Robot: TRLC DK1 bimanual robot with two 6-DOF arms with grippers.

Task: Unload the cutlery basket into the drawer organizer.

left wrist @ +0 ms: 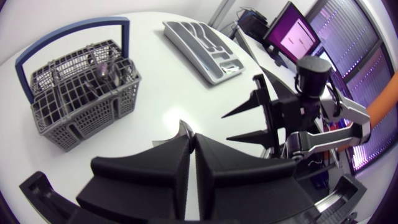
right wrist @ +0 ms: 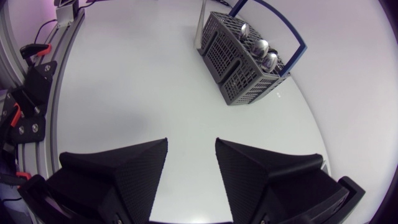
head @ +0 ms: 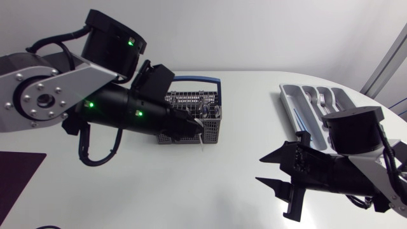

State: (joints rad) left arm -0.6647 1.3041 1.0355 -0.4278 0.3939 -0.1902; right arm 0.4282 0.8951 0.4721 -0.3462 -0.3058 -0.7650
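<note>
The cutlery basket (head: 213,127) is matt grey plastic lattice with a smooth blue plastic handle (head: 197,79). The spoons (right wrist: 261,45) in it are polished, glossy metal. The slim utensil (head: 203,135) nipped between the left fingers (left wrist: 155,174) looks pale and smooth. The drawer organizer (left wrist: 219,65) is smooth light-grey plastic with a soft sheen. The bench (head: 241,159) is white, smooth and faintly glossy. Both arms' fingers are matt black and finely grained. The left arm's links (head: 44,89) look like satin silver metal.
</note>
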